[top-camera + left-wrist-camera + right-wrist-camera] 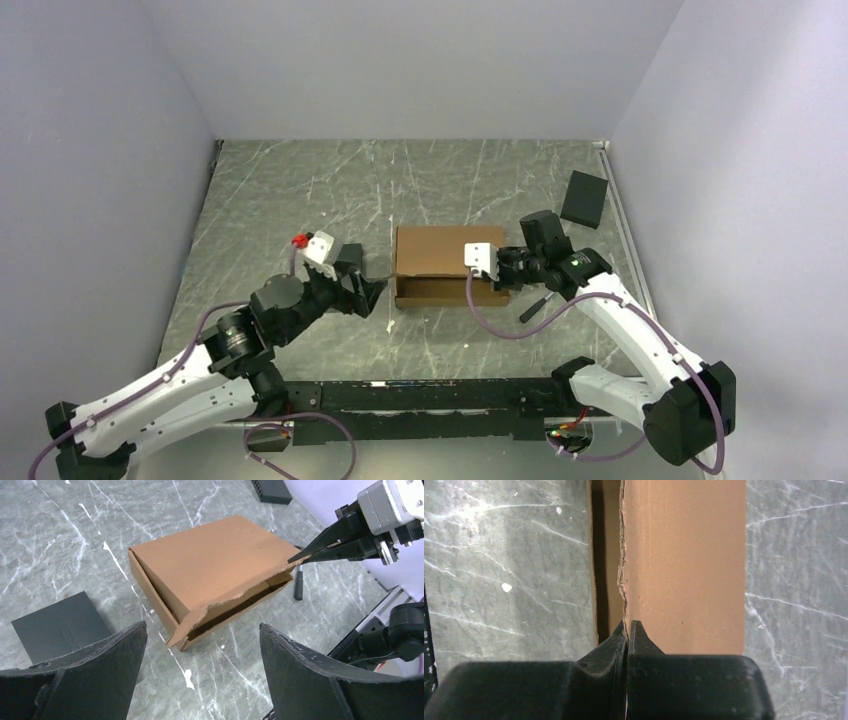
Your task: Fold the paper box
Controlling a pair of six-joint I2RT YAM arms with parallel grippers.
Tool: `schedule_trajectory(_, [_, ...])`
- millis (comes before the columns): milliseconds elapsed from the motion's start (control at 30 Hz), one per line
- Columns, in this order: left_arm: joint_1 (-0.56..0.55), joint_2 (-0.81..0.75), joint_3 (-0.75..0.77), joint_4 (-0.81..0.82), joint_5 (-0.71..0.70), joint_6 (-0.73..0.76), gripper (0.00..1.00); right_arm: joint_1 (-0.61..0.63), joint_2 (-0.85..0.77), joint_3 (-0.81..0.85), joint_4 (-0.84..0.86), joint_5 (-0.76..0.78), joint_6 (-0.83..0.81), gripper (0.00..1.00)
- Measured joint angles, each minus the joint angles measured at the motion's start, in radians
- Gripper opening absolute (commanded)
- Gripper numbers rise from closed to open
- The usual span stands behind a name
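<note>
The plain brown corrugated cardboard box (445, 262) sits mid-bench (300, 180), lid (215, 555) ajar. The right gripper (628, 625), closed, touches the lid's edge; the left gripper (202, 630) gapes empty alongside. Best to press down evenly, tucking the front flap (187, 627) inside.

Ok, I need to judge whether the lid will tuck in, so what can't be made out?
Inside of the paper box: left wrist view, lid covers it, only a slit shows.
Dark stick beside the box: left wrist view, right gripper covers part of it.
</note>
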Motion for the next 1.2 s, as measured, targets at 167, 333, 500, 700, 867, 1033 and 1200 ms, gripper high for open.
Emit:
schedule_trajectory(167, [0.002, 0.161, 0.062, -0.002, -0.005, 0.011, 0.83, 0.000, 0.032, -0.031, -0.002, -0.010, -0.017, 0.00])
schedule_trajectory(333, [0.061, 0.368, 0.106, 0.017, 0.032, 0.002, 0.72, 0.001, 0.051, -0.042, -0.002, -0.018, -0.030, 0.07])
schedule_trajectory(500, [0.182, 0.496, 0.111, 0.063, 0.136, -0.034, 0.72, 0.001, 0.072, -0.055, -0.001, -0.025, -0.035, 0.22])
schedule_trajectory(700, [0.238, 0.589, 0.111, 0.113, 0.224, -0.076, 0.73, 0.001, 0.089, -0.074, -0.003, -0.023, -0.040, 0.37])
schedule_trajectory(867, [0.246, 0.645, 0.109, 0.144, 0.266, -0.095, 0.74, 0.001, 0.093, -0.074, -0.019, -0.029, -0.034, 0.49])
schedule_trajectory(1033, [0.258, 0.698, 0.109, 0.150, 0.275, -0.100, 0.74, -0.001, 0.093, -0.074, -0.038, -0.050, -0.027, 0.58])
schedule_trajectory(1200, [0.267, 0.763, 0.109, 0.145, 0.276, -0.103, 0.75, -0.024, 0.093, -0.068, -0.061, -0.090, -0.021, 0.64])
